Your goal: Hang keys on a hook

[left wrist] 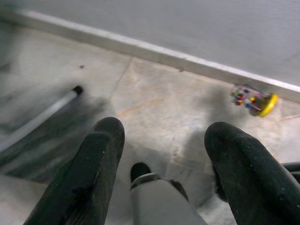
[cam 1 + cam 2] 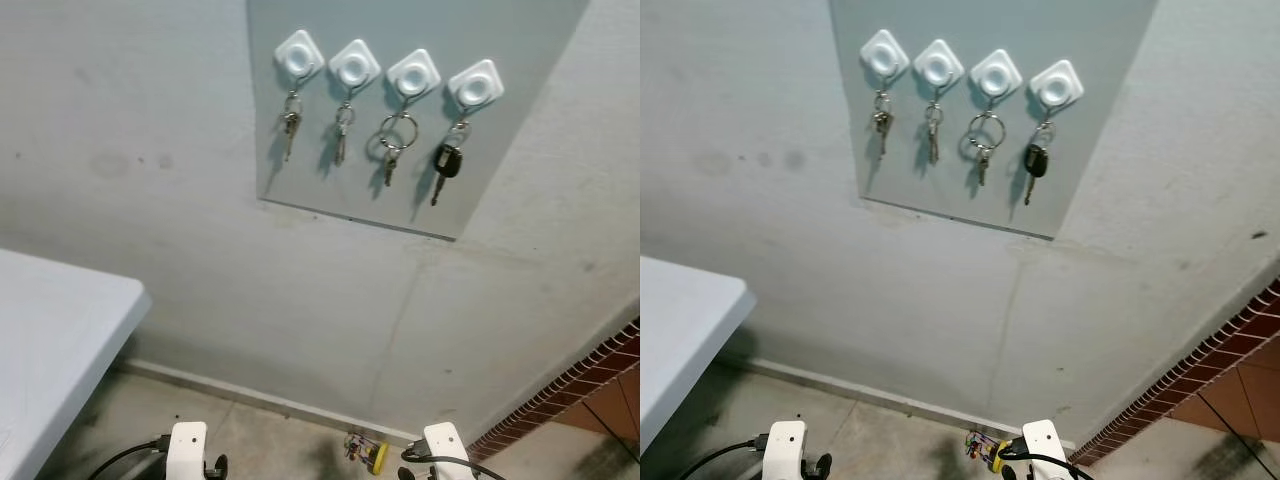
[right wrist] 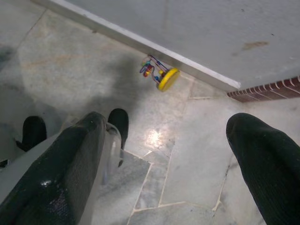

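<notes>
Four hooks (image 2: pixel 386 71) each carry keys (image 2: pixel 395 140); hanging looks done. Left gripper (image 1: pixel 164 164) and right gripper (image 3: pixel 173 154) hang low, fingers apart, empty; next, probably nothing

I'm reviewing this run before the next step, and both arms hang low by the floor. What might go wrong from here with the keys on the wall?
1. All four white square hooks already carry keys, so another set may crowd or knock one loose, such as the black car key.
2. The left tool and right tool are open and empty.
3. A small yellow-based toy lies on the floor by the wall, a trip hazard.
</notes>
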`<state>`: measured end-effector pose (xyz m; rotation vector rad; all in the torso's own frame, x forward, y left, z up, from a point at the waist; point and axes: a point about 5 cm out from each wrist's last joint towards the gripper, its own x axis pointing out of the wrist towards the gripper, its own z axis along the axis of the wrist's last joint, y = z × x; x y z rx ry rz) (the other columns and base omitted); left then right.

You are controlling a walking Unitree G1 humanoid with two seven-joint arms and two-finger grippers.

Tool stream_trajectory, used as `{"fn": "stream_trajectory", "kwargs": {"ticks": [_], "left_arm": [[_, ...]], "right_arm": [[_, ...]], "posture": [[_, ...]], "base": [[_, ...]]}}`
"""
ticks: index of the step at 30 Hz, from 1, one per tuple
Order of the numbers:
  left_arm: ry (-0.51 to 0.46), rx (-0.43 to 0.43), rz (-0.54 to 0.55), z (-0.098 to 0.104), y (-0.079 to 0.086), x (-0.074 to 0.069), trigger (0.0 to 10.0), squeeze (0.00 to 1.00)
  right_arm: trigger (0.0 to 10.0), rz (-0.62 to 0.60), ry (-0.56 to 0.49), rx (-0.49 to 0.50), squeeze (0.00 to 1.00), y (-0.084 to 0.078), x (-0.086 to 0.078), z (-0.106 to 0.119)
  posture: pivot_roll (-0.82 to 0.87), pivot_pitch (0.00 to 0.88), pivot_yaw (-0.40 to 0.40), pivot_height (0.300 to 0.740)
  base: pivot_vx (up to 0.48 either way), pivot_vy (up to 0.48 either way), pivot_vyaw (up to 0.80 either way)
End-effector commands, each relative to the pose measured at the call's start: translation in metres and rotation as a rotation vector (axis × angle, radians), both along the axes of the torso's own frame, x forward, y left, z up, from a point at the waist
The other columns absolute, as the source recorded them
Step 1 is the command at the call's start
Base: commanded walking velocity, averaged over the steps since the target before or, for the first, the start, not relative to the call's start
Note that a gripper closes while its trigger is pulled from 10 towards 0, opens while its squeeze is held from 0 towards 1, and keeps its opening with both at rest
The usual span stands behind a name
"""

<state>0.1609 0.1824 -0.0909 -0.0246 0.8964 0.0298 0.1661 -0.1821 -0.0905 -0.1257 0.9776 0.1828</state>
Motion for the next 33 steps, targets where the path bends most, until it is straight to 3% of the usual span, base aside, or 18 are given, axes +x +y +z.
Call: {"fn": "stream_trajectory", "kwargs": {"ticks": [1, 33], "left_arm": [[0.011, 0.012, -0.007, -0.0005, 0.0017, -0.0011, 10.0, 0.00], [0.022, 0.004, 0.007, -0.0017, 0.0006, -0.0031, 10.0, 0.00]], "right_arm": [[10.0, -0.009, 0.004, -0.005, 0.00, -0.0020, -0.0012, -0.0004], [10.0, -0.021, -0.001, -0.002, 0.00, -0.0009, 0.0036, 0.0013]], "posture": [[-0.06, 0.000, -0.035, 0.724], [-0.06, 0.000, -0.041, 0.724]], "base": [[0.000, 0.000, -0.71], [0.000, 0.000, -0.69]]}}
